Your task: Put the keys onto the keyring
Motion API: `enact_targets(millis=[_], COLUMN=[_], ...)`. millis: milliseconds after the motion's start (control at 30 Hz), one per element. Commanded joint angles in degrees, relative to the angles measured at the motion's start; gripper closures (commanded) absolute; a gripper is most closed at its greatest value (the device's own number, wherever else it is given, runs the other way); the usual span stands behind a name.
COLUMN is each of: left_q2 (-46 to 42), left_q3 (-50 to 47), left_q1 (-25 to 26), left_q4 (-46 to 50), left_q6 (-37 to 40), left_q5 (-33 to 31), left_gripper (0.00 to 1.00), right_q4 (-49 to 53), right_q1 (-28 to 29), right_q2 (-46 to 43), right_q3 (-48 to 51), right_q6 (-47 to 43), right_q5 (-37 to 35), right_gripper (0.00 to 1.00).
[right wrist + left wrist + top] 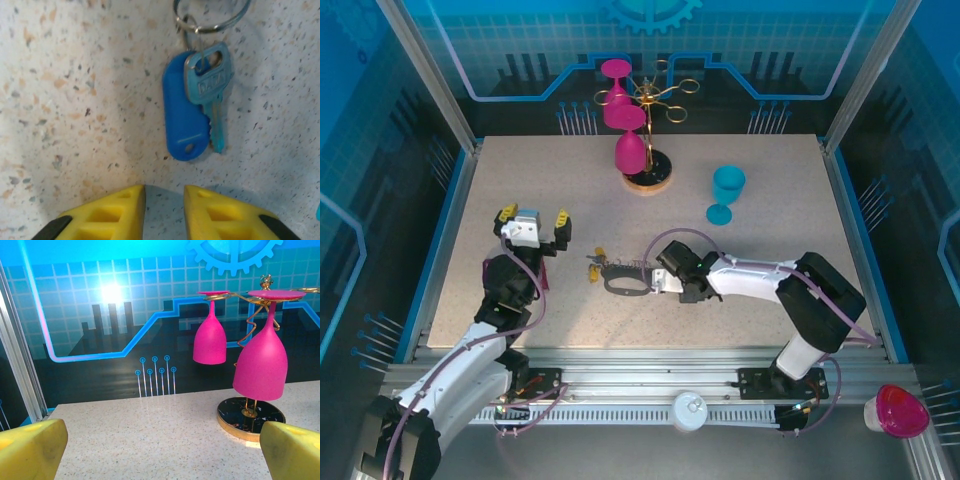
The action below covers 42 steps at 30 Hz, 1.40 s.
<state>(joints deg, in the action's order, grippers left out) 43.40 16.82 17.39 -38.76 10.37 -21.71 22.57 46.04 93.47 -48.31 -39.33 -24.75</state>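
1. At the centre of the worktop (770, 240) lies the grey-green keyring (625, 285), with small yellow-headed keys (599, 262) at its left end.
2. Right wrist view: a teal-blue key (212, 95) lies partly over a blue tag (182, 120), and both hang on a split ring (212, 20) at the upper edge.
3. The right claw (164, 210) is just below them. Its fingers are a little apart and hold nothing.
4. The left claw (534, 218) is wide apart and empty, left of the keyring.
5. Risk: the key lies flat and thin, so the fingers may slip over it or catch only the tag.
6. Risk: nothing holds the keyring, so a push may slide it away.
7. The teal goblet (727, 190) stands upright and looks empty.
8. Two pink goblets (630, 150) hang upside down on the gold rack (665, 95), so they hold nothing.
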Motion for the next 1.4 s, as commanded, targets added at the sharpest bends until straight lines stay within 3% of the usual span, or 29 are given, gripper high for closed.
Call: enact_targets(millis=[0,133,233,333,433,567,667,733,767,833,900,967,1033,1200,1233,1300,1367], left_q2=[0.02,0.47,1.62,3.59,6.37,9.99,13.00,15.39,17.06,21.34,25.96,30.18,34.71,46.30,48.44,45.80,47.01], left_q3=[1.24,1.71,2.37,2.91,3.89,7.28,8.87,7.84,7.06,5.88,4.16,2.07,0.61,-0.98,-1.43,-0.24,1.03], left_q1=[-0.64,-0.68,-0.69,-1.01,-2.29,-6.26,-8.71,-9.04,-9.08,-9.50,-10.03,-10.49,-10.54,-11.44,-11.32,-11.66,-11.56], left_q4=[0.61,2.00,3.88,6.04,8.71,15.83,19.63,15.96,13.45,8.84,3.27,-3.74,-12.79,-26.96,-31.77,-24.80,-24.82], left_q6=[-0.90,-0.97,-1.51,-2.81,-7.05,-14.18,-20.44,-19.31,-18.02,-15.56,-13.39,-12.06,-9.28,-6.51,-5.67,-7.83,-7.43], left_q5=[-1.05,-1.07,-1.14,-1.43,-3.18,-2.40,-2.54,-2.40,-2.92,-5.18,-5.69,-3.90,-1.29,7.39,6.13,5.40,3.37], left_gripper=[0.01,0.01,0.01,0.01,0.01,0.01,0.01,0.01,0.01,0.01,0.01,0.01,0.01,0.01,0.01,0.01,0.01], right_q4=[2.46,-2.79,-13.58,-26.12,-35.30,-48.61,-66.23,-75.48,-72.92,-78.34,-89.54,-83.06,-85.12,-79.33,-79.96,-79.70,-78.06], right_q1=[-0.87,-6.11,-13.67,-21.38,-27.12,-32.17,-35.04,-35.71,-37.06,-41.61,-43.09,-43.78,-43.76,-44.20,-44.35,-44.38,-44.43], right_q2=[-5.18,-13.99,-21.14,-25.47,-26.38,-22.75,-15.14,-10.59,-11.44,-8.94,-3.63,-7.00,-5.36,-5.56,-5.40,-5.44,-5.45], right_q3=[0.33,1.77,7.30,13.88,17.02,21.09,26.69,28.67,28.30,30.13,32.22,32.09,31.57,28.89,29.03,28.86,28.00], right_q6=[3.27,12.33,22.61,32.36,35.27,33.72,30.94,31.53,33.17,35.21,37.00,36.25,35.93,37.62,37.93,38.35,38.80], right_q5=[1.97,11.20,18.23,17.04,14.72,14.91,19.94,17.63,17.97,27.36,28.63,31.55,33.61,30.30,30.09,29.34,28.14], right_gripper=[0.68,0.66,0.64,0.54,0.52,0.51,0.49,0.46,0.46,0.46,0.44,0.43,0.41,0.42,0.42,0.41,0.40])
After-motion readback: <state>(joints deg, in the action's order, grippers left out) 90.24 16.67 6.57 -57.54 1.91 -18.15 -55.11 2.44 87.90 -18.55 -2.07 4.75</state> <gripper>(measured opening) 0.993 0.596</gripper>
